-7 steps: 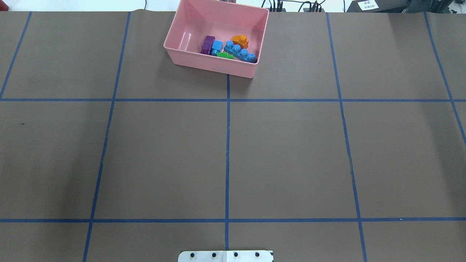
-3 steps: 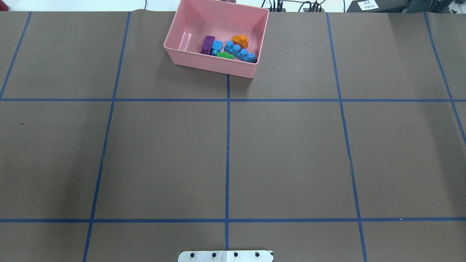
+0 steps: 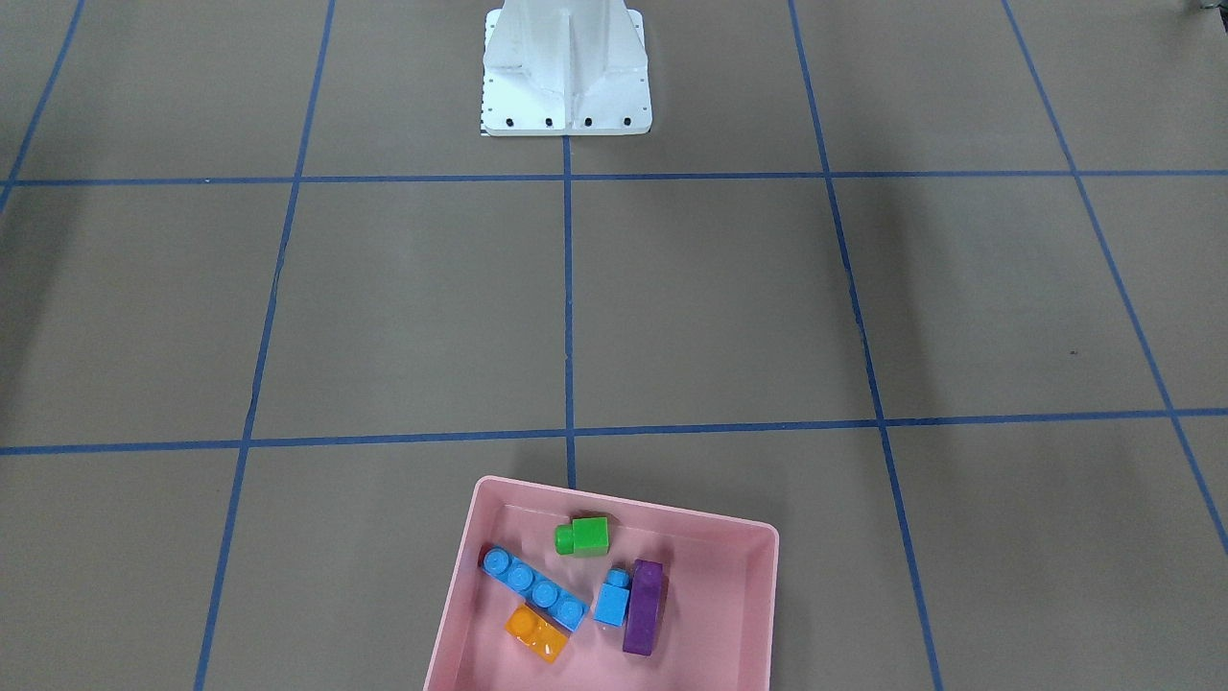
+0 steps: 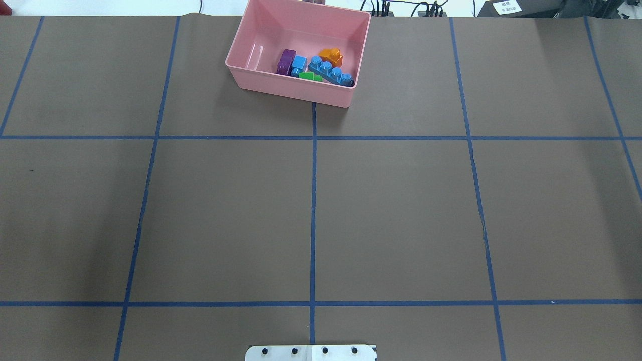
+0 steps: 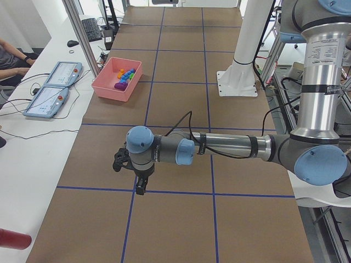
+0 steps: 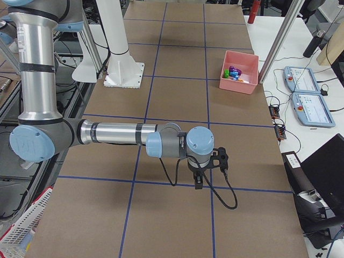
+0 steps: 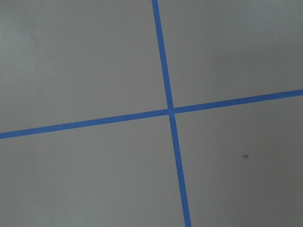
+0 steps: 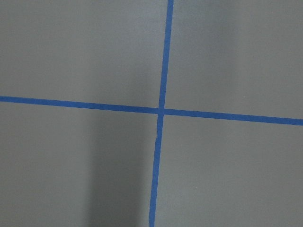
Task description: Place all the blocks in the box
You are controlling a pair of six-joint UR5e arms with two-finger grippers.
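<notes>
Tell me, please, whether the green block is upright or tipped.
Tipped: the green block lies in the pink box with its stud pointing sideways, not up.

The brown table (image 4: 401, 210) is carrying a blue tape grid (image 4: 313, 200). A pink box (image 4: 291, 93) is sitting at its far edge, and a white base plate (image 4: 311, 353) is sitting at the near edge.

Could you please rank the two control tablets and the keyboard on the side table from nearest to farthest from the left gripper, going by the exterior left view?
From the left gripper:
1. Nearer tablet, first along the side table.
2. Farther tablet, just beyond the first.
3. Keyboard, far up the same table.
</notes>
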